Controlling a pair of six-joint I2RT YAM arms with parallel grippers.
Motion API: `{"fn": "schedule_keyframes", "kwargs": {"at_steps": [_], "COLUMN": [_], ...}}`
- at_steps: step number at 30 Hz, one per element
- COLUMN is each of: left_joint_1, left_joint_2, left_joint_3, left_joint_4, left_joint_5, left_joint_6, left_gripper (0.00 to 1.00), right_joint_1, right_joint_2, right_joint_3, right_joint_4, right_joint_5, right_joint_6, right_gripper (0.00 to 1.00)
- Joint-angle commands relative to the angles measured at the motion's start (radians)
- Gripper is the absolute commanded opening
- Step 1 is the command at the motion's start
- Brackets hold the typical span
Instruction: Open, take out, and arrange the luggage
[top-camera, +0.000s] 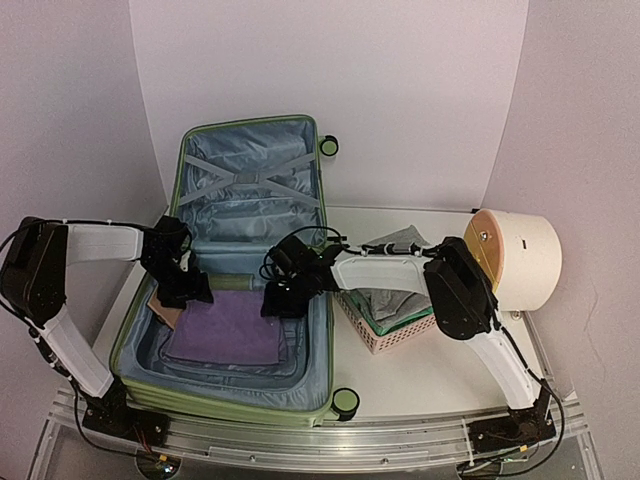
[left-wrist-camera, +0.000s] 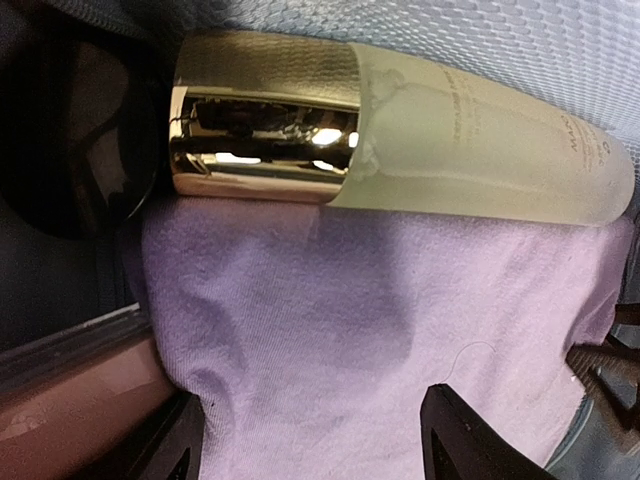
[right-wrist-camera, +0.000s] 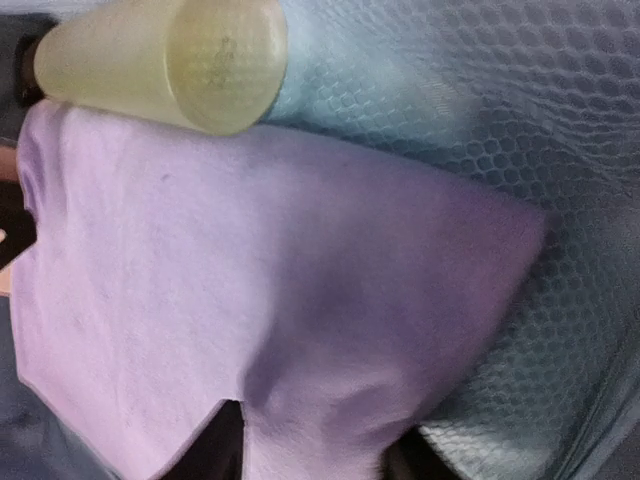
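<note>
- Overhead, you see the large light-green ribbed hard-shell suitcase (top-camera: 250, 215) lying open on the white table (top-camera: 440, 370), its lid propped up against the back wall and its grey-blue lining and crossed straps showing.
- A folded purple cloth (top-camera: 228, 328) lies flat in the lower half of the case. A pale-green frosted bottle (top-camera: 235, 283) lies on its side along the cloth's far edge.
- Your left gripper (top-camera: 195, 290) reaches into the case at the cloth's left far corner, and your right gripper (top-camera: 280, 300) at its right far corner.
- Right of the case stands a small pink slotted basket (top-camera: 385, 335) holding grey fabric (top-camera: 395, 300). A cream cylinder drum (top-camera: 515, 258) lies on its side beyond it.
- From the left wrist, the bottle (left-wrist-camera: 480, 140) with its shiny gold cap (left-wrist-camera: 265, 130) rests on the purple cloth (left-wrist-camera: 350, 330), against the mesh lining (left-wrist-camera: 450, 40).
- The left gripper (left-wrist-camera: 315, 440) has its jaws set wide apart, with cloth lying between its fingers (left-wrist-camera: 460, 440) and not pinched.
- From the right wrist, you look at the bottle's (right-wrist-camera: 170, 60) base end, with the cloth (right-wrist-camera: 250, 270) spread over the honeycomb lining (right-wrist-camera: 480, 120).
- The right gripper (right-wrist-camera: 305, 450) has a pucker of cloth between its dark fingers (right-wrist-camera: 215, 450). You cannot tell whether the jaws are pinching it.
</note>
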Motion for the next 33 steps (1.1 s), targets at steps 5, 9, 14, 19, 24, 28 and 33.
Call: {"fn": "schedule_keyframes", "kwargs": {"at_steps": [5, 9, 14, 19, 24, 28, 33], "left_joint_1": [0.034, 0.035, 0.034, 0.034, 0.034, 0.035, 0.031], "left_joint_2": [-0.022, -0.030, -0.041, -0.037, -0.034, -0.038, -0.029], "left_joint_3": [-0.042, -0.025, -0.002, -0.005, 0.017, 0.009, -0.050], "left_joint_4": [0.052, 0.055, 0.048, 0.055, 0.048, 0.054, 0.111], "left_joint_5": [-0.044, -0.057, -0.080, -0.122, -0.132, -0.144, -0.059], "left_joint_6": [0.026, 0.053, 0.080, 0.091, 0.104, 0.129, 0.140], "left_gripper": [0.72, 0.71, 0.71, 0.72, 0.73, 0.73, 0.66], "right_joint_1": [-0.062, -0.064, -0.063, -0.060, -0.060, -0.062, -0.063], "right_joint_2": [-0.056, -0.103, -0.175, -0.239, -0.245, -0.249, -0.205], "right_joint_3": [-0.122, -0.132, -0.202, -0.240, -0.265, -0.271, -0.256], "right_joint_4": [0.189, 0.186, 0.160, 0.127, 0.116, 0.093, 0.086], "right_joint_5": [-0.177, -0.147, -0.072, 0.005, 0.016, 0.059, 0.037], "right_joint_6": [0.061, 0.054, 0.066, 0.039, 0.022, 0.027, 0.010], "right_gripper": [0.11, 0.00, 0.00, 0.00, 0.00, 0.00, 0.00]}}
